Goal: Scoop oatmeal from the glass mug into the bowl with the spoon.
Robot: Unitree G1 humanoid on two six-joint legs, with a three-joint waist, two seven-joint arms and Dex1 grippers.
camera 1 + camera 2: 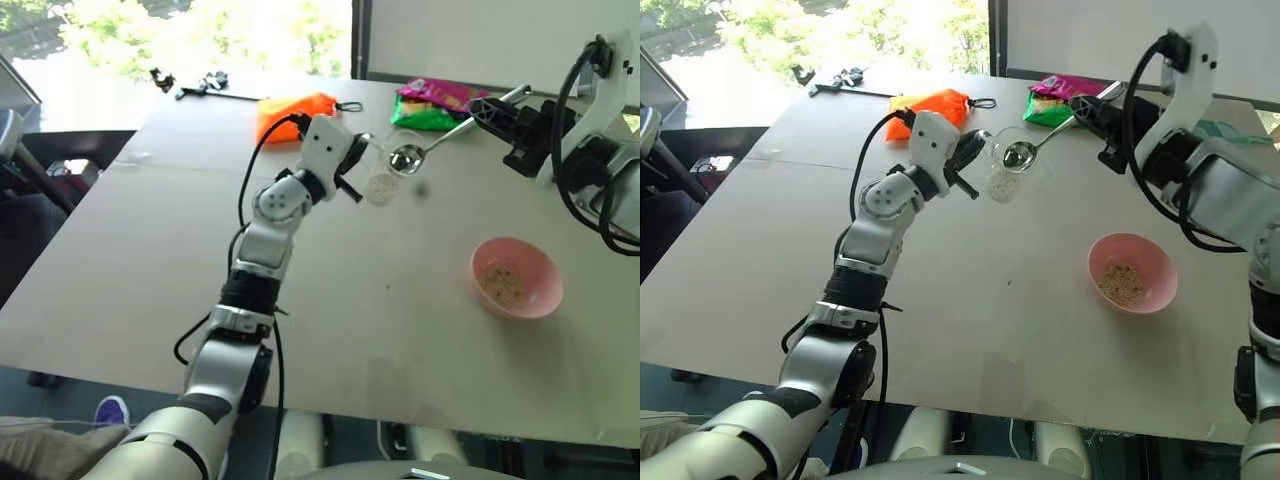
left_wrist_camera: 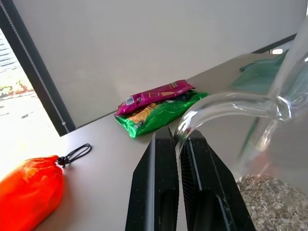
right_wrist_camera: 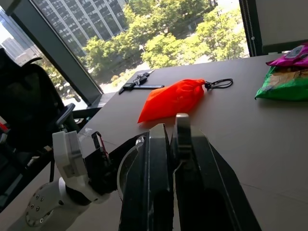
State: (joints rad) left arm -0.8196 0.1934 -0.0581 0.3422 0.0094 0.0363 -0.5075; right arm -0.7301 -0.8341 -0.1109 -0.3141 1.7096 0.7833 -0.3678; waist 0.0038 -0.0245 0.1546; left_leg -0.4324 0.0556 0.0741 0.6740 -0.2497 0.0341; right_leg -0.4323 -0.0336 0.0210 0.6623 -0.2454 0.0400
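My left gripper is shut on the handle of the glass mug, which it holds up off the table. The mug handle sits between the fingers in the left wrist view, and oatmeal lies in the mug's bottom. My right gripper is shut on the spoon's handle. The silver spoon reaches left, its small bowl at the mug's rim. The pink bowl rests on the table at the right front, with a little oatmeal in it.
An orange pouch lies behind the left gripper. Green and magenta snack packets lie at the back. Black tools sit by the far left edge. A teal cloth lies far right. Bare tabletop spreads in front.
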